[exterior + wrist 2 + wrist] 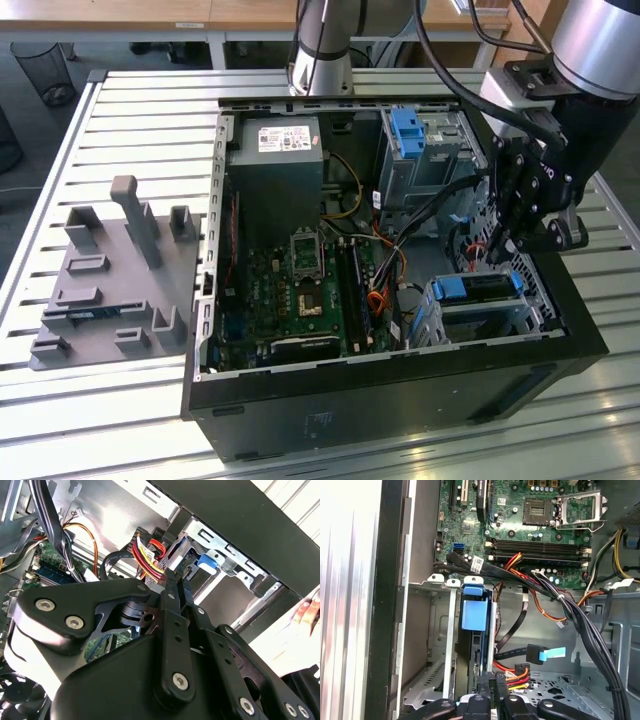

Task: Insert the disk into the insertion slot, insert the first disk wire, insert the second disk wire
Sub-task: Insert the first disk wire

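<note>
On the exterior view's left, a grey fixture (110, 270) rests on the slatted desk (130, 110), just beside the open computer case (400, 385). Going rightward inside the case, we see the power supply (275, 165) against the far wall and the motherboard (300, 290) on the case floor. Next comes a taller metal bay with a blue tab (420, 150) at the far wall.

In the case's near corner, on the exterior view's right, stands the insertion slot (490, 322). The disk (478, 287) sits inside it, its blue caddy showing along the top. The first wrist view shows the disk (474, 612) seated between the slot's perforated walls (440, 645).

The claw (497, 255) hangs inside the case, just above the end of the disk that faces away from the motherboard. In the second wrist view its fingers (174, 630) are drawn together with hardly a gap. Their tips meet a red and yellow wire bundle (147, 560); we cannot tell whether they pinch it. In the first wrist view that bundle (512, 680) lies just beside the claw (489, 690). A black cable with a blue tab (545, 654) lies near it on the case floor.

The arm (600, 40) leans over the case's wall on the exterior view's right, with its wrist turned steeply down into the case.
</note>
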You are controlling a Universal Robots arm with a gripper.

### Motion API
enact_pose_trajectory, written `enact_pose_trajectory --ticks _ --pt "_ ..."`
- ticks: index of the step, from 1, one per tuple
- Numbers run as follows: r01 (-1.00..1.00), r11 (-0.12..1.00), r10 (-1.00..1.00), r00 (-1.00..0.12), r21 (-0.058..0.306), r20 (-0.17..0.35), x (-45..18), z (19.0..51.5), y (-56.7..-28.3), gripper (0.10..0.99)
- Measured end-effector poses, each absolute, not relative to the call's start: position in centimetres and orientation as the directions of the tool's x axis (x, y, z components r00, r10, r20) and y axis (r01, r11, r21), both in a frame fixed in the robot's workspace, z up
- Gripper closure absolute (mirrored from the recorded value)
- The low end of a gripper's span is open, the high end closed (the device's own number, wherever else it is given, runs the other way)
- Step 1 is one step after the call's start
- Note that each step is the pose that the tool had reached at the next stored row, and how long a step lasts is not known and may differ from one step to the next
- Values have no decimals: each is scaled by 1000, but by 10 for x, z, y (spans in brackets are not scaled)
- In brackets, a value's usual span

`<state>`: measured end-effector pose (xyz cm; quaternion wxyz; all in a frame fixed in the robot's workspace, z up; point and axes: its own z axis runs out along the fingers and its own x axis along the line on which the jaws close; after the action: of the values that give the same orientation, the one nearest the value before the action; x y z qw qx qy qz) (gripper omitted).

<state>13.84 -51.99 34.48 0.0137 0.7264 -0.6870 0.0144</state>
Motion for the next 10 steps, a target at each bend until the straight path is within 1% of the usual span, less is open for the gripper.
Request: enact_pose_trajectory --ticks 10 --pt "-998 -56 -998 56 0 40 138 341 -525 918"
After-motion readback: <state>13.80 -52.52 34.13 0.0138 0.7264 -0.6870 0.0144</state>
